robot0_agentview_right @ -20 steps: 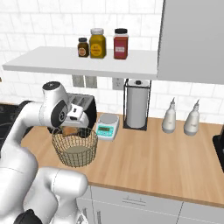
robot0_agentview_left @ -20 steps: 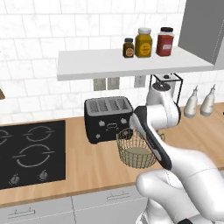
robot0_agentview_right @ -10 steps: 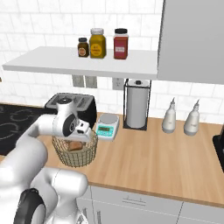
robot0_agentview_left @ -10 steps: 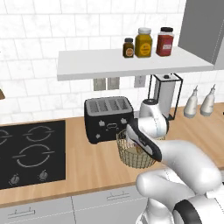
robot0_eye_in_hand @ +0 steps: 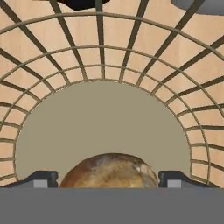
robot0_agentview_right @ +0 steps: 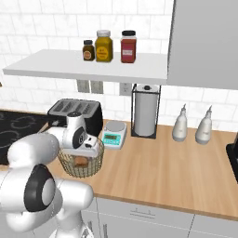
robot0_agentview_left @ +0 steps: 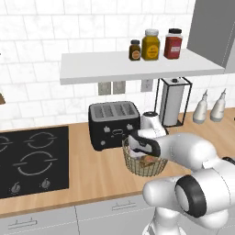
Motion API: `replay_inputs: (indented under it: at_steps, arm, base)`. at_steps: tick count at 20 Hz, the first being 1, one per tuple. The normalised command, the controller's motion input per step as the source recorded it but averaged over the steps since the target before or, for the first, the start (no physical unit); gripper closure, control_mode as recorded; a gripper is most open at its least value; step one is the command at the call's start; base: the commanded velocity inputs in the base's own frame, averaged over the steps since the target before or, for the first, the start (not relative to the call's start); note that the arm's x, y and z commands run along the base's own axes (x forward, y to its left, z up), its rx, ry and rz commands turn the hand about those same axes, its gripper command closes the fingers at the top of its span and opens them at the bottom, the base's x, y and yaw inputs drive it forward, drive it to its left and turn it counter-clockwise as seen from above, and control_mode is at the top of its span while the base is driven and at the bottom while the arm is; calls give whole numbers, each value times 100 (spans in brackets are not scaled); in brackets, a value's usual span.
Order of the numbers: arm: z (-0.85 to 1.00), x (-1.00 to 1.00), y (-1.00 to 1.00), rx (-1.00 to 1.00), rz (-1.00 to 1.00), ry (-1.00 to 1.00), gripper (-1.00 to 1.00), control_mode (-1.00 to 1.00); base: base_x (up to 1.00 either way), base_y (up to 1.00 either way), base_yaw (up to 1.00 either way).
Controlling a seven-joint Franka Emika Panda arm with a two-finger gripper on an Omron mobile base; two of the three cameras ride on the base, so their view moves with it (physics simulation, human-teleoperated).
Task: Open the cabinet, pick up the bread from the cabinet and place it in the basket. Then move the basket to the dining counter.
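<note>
The golden wire basket (robot0_agentview_left: pixel 136 168) (robot0_agentview_right: pixel 69 165) stands on the wood worktop in front of the toaster. The brown bread (robot0_agentview_left: pixel 148 160) (robot0_agentview_right: pixel 82 161) (robot0_eye_in_hand: pixel 109 168) lies inside on the beige disc base (robot0_eye_in_hand: pixel 105 118). My gripper (robot0_agentview_left: pixel 143 154) (robot0_agentview_right: pixel 86 150) (robot0_eye_in_hand: pixel 109 179) reaches down into the basket, open, its dark fingertips (robot0_eye_in_hand: pixel 41 178) standing on either side of the bread, close to its flanks. The grey cabinet (robot0_agentview_left: pixel 213 27) (robot0_agentview_right: pixel 204 42) hangs at the upper right. The dining counter is out of view.
A black toaster (robot0_agentview_left: pixel 114 124) sits just behind the basket, a black stove (robot0_agentview_left: pixel 32 160) to its left. A small scale (robot0_agentview_right: pixel 114 135), a paper towel holder (robot0_agentview_right: pixel 145 109) and two bottles (robot0_agentview_right: pixel 180 124) line the wall. Jars (robot0_agentview_left: pixel 151 43) stand on the white shelf.
The hand has come down from above the basket rim into the basket, and the arm has folded lower over it. The basket has stayed in place, and the bread has come down into it with the hand.
</note>
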Motion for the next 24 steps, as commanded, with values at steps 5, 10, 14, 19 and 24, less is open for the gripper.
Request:
replay_inputs:
  at_steps: [5,10,14,19,24]
  arm:
    - [-40,21,14,-5,0,-4,100,-100]
    - [3,5,16,-9,0,-22,-100,-100]
    - [84,-39,5,2,1,-10,-100,-100]
    - [85,-59,0,12,5,0,-100,-100]
    - [77,-56,7,11,6,0,-100,-100]
  base:
    - [0,0,0]
    - [0,0,0]
    - [0,0,0]
    - [0,0,0]
    - [0,0,0]
